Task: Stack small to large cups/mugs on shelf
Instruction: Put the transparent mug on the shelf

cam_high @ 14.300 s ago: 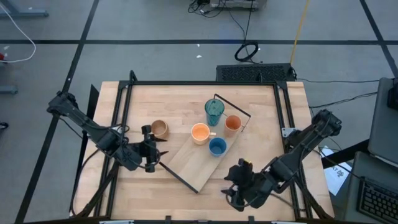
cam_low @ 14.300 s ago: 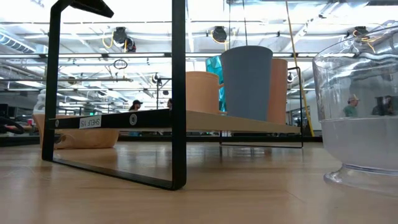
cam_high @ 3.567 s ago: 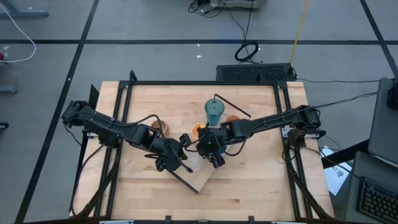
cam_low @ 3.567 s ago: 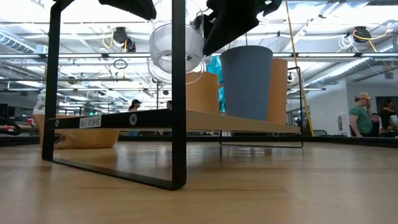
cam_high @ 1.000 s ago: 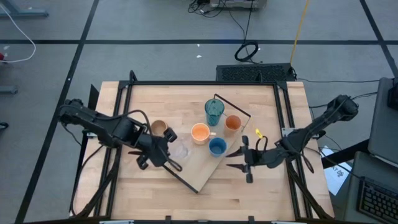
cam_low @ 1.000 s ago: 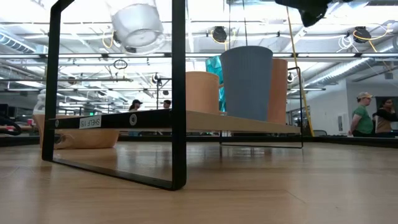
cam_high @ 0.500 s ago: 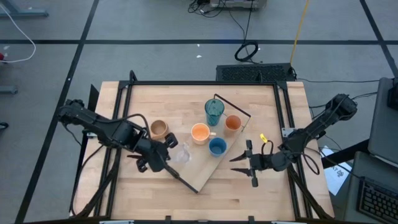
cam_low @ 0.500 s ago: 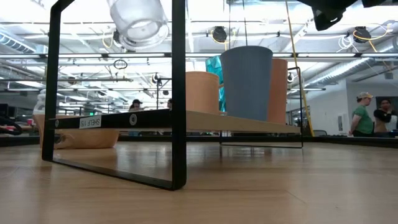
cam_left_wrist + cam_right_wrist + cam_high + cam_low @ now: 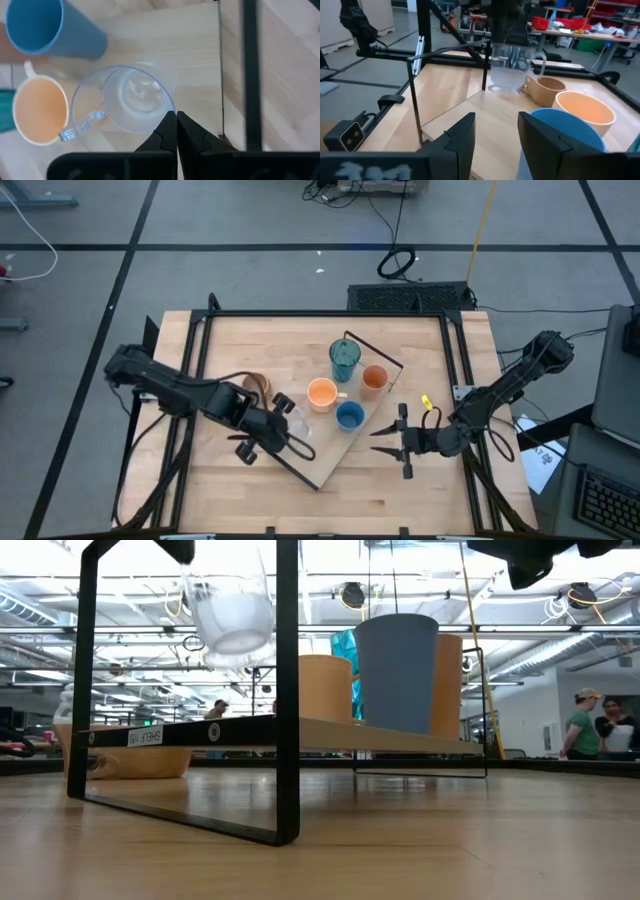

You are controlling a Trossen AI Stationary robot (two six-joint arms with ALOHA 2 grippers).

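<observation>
The shelf lies slantwise on the table. On its far part stand a teal tumbler, an orange mug, an orange cup and a blue cup. A tan mug rests on the table left of the shelf. My left gripper is shut on a clear handled cup, which hangs over the shelf's near left part. My right gripper stands open over the table right of the shelf, with nothing between its fingers. My left gripper pinches the clear cup's rim between its two fingers, on a side away from the handle. One finger looks to be inside the cup and one outside. The fingers point down from above. The cup hangs upright, its bottom clear of the shelf board.
The shelf's thin black end rail stands close to the held cup. Black frame bars run along the table's sides. Bare wood lies near the table's front edge. People stand in the room behind.
My left gripper has gone a little toward the table's right edge and down over the shelf, now shut on the clear cup. The cup has come from a tilt to upright and hangs lower than before, still clear of the board.
</observation>
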